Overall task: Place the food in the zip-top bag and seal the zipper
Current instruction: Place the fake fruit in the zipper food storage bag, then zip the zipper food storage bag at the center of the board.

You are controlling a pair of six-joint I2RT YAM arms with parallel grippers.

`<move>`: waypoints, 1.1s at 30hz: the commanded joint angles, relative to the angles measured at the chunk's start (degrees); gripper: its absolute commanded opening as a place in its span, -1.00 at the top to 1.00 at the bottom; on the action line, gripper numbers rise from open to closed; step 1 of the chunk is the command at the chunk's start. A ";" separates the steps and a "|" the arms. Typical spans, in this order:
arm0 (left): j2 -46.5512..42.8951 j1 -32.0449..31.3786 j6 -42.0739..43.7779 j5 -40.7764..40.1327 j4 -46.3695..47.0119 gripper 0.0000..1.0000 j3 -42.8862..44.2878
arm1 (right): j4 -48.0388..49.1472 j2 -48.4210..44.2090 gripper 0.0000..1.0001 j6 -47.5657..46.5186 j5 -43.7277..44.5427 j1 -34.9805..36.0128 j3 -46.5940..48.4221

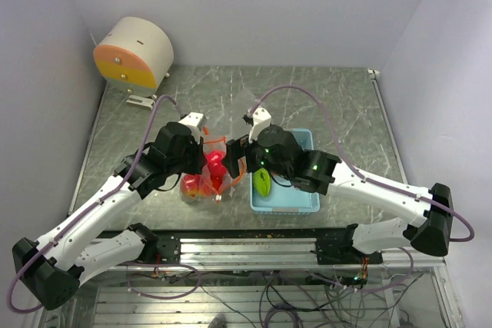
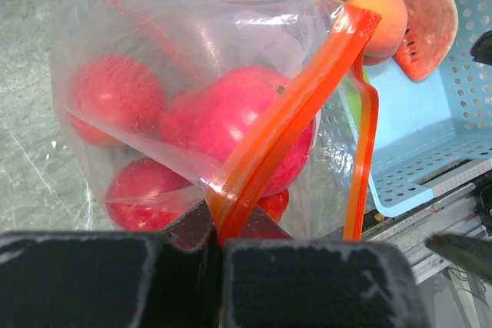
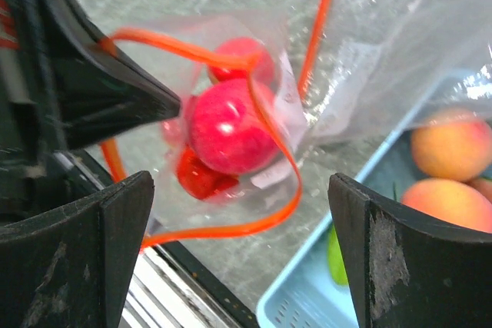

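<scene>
Clear plastic, the zip-top bag [image 1: 206, 178] sat just left of the blue tray [image 1: 286, 200], red fruits [image 3: 227, 124] already inside. Your left jaws were clamped on its zipper [image 2: 284, 120], the mouth unsealed. Your right jaws stood wide apart, empty, at the bag's open mouth; a green piece [image 1: 263, 182], peaches [image 3: 450, 144] and a slice [image 2: 427, 24] lay in the tray, yet to go in.

One zip-top bag [image 2: 192, 28] holds at least three red round fruits [image 2: 238, 124]; one blue tray [image 2: 430, 151] holds two orange balls [image 3: 450, 144], one red-orange slice [image 2: 427, 13] and one green piece [image 1: 263, 182].
</scene>
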 commanded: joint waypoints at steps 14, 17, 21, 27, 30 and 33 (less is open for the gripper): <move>0.37 -0.08 3.55 6.95 5.58 0.86 3.60 | 3.18 -9.78 -0.61 -10.01 -15.91 -0.01 -10.69; 1.19 -0.08 4.90 9.10 7.18 0.86 3.38 | 5.70 -11.62 -0.58 -12.98 -23.79 0.16 -11.93; 2.92 -0.08 5.11 11.10 8.97 0.86 3.61 | 10.00 -10.25 -0.57 -14.46 -30.77 0.52 -12.85; 4.61 -0.07 5.17 11.60 9.36 0.86 4.56 | 13.18 -3.27 -0.52 -13.83 -34.17 0.94 -11.35; 4.84 -0.08 5.47 11.49 9.16 0.86 4.95 | 14.40 -0.97 -0.45 -12.74 -32.10 1.03 -11.03; 4.68 -0.08 5.38 11.38 9.37 0.86 4.75 | 15.09 0.99 -0.29 -11.07 -29.71 1.16 -10.52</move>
